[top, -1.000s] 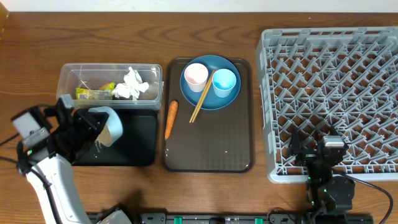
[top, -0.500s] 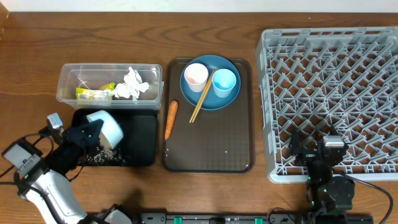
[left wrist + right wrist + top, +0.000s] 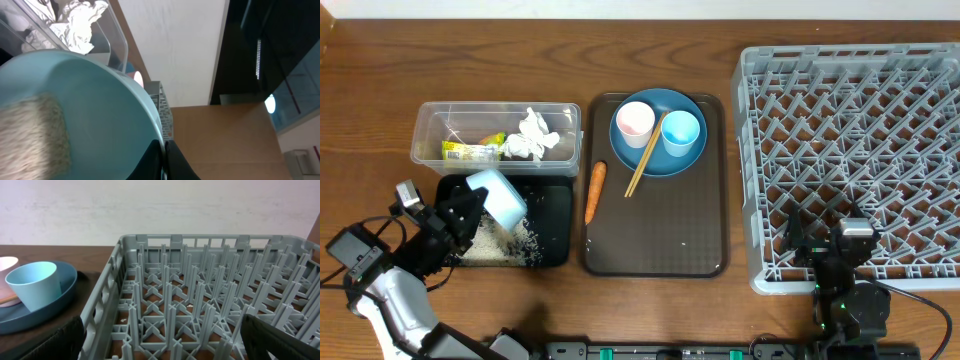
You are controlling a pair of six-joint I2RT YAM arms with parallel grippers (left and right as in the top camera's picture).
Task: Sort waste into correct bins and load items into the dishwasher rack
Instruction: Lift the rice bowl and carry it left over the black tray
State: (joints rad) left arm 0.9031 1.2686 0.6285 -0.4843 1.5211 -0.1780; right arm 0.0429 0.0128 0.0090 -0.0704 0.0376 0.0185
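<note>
Near edge, left: the left claw (image 3: 468,207) is clamped on the rim of the light blue bowl (image 3: 498,196). The bowl is tipped over on its side above the black tray (image 3: 552,215), its mouth turned down and to the near left. Loose white rice (image 3: 508,243) lies scattered over the near part of that tray. The left wrist view shows a blurred patch of grains inside the bowl.

Near edge, right: the right claw (image 3: 840,240) hangs over the near rim of the grey dishwasher rack (image 3: 860,130). Its fingers are spread wide and it holds nothing. No items are seen in the rack.

Middle: the dark brown tray (image 3: 660,235) sits between the black tray and the rack. The orange carrot (image 3: 594,191) lies lengthwise along its left edge. I cannot tell whether it is on the rim or on the desk (image 3: 380,60).

Far part of the brown tray: the dark blue plate (image 3: 656,163) carries the pink cup (image 3: 635,122) on the left and the small light blue cup (image 3: 681,132) on the right, both upright. The wooden chopsticks (image 3: 644,155) lean between them, their near ends off the plate.

Far left: the clear container (image 3: 424,140) stands just beyond the black tray. In it are the crumpled white tissue (image 3: 532,135) on the right and the yellow-green wrapper (image 3: 470,150) on the left.
</note>
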